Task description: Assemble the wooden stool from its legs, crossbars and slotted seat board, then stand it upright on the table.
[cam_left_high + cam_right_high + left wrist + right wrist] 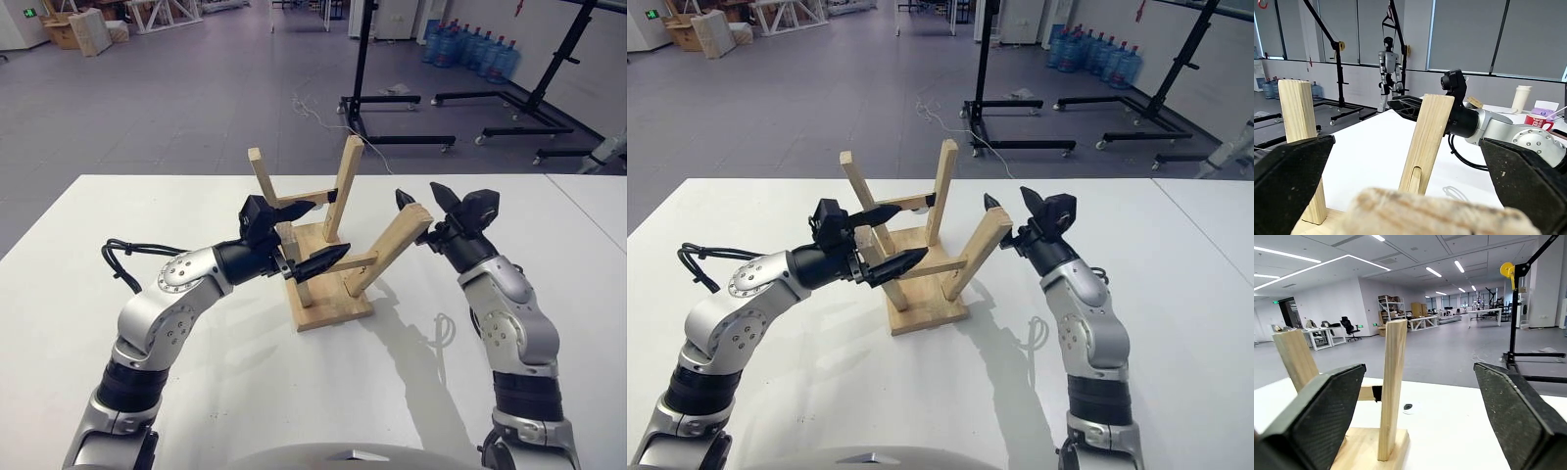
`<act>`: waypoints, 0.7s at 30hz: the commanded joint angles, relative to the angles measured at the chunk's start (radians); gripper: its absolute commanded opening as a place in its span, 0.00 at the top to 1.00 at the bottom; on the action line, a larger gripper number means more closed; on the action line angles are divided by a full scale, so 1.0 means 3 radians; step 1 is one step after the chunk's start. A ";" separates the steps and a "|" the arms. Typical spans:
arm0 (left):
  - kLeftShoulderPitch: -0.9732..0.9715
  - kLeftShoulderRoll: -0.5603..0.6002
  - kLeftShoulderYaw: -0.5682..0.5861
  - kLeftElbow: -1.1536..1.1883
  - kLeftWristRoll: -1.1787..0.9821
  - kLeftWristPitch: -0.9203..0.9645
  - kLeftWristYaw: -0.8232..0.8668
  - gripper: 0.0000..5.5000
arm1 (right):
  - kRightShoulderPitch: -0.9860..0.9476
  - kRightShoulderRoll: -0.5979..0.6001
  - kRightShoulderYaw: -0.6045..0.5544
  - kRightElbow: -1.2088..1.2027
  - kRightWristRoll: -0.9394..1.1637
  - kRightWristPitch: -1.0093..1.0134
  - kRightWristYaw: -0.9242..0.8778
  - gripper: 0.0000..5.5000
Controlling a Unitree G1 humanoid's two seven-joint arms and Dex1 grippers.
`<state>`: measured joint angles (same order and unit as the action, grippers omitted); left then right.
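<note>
Your stool [328,253] sits upside down mid-table [147,211], with the pale seat board [338,305] flat and the legs up. The rear left leg [263,181] and rear right leg [343,191] splay apart, joined by a crossbar [309,199]. The front right leg [390,250] leans far right. A second crossbar [355,261] runs from it toward the front left leg [304,289], which is partly hidden and possibly unseated.

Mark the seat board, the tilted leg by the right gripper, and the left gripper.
seat board [335,308], left eye view, bare near edge.
tilted leg [392,250], left eye view, mid-length.
left gripper [331,227], left eye view, midway between fingertips.
</note>
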<state>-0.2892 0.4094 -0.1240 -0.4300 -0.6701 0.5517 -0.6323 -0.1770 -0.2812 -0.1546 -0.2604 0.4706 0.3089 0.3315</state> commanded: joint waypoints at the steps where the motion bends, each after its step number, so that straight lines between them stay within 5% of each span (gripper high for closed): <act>1: -0.0052 -0.0009 -0.0104 0.0028 0.0081 0.0039 -0.0070 0.02 | 0.0033 0.0111 0.0216 -0.0262 -0.0091 0.0106 -0.0110 0.26; 10: -0.0170 -0.0089 -0.0159 0.0220 0.0145 0.0032 -0.0176 0.02 | -0.0038 0.0159 0.1033 -0.0291 -0.0671 -0.0277 0.0240 0.26; 21: 0.0037 0.0010 0.0258 0.0111 0.0060 -0.0102 -0.0164 0.02 | 0.0076 0.0153 0.0849 -0.0203 -0.0735 -0.0360 0.0165 0.26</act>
<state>-0.2782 0.4227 -0.0368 -0.3737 -0.6522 0.5171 -0.6934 -0.1561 -0.2707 -0.0028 -0.2825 0.1996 0.2161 0.2764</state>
